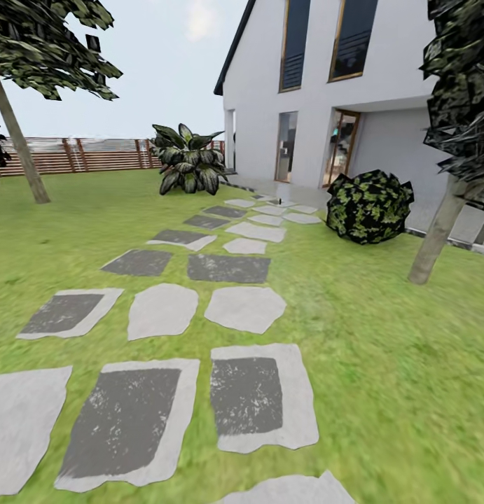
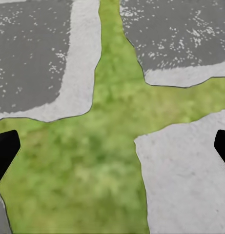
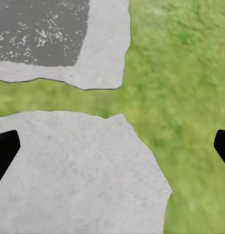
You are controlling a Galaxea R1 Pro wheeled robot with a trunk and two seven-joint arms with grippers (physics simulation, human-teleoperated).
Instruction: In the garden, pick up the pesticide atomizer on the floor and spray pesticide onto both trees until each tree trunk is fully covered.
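Observation:
The pesticide atomizer is small and dark at the far end of the stone path, near the house. In the head view, one tree [image 1: 31, 42] stands at the far left of the lawn, its bare grey-brown trunk [image 1: 17, 140] leaning. A second tree [image 1: 462, 98] stands at the right, with its trunk [image 1: 436, 234] near the house. My left gripper [image 2: 112, 151] is open over grass between paving stones, its black fingertips [image 2: 5, 151] far apart. My right gripper [image 3: 112, 151] is open too, above a pale stone and grass, with nothing between its fingertips [image 3: 5, 151].
A path of grey stepping stones [image 1: 245, 308] runs across the lawn to a white house [image 1: 326, 91]. A broad-leaved plant [image 1: 189, 168] and a dark round bush [image 1: 370, 206] flank the path. A brown slat fence [image 1: 94, 154] closes the back.

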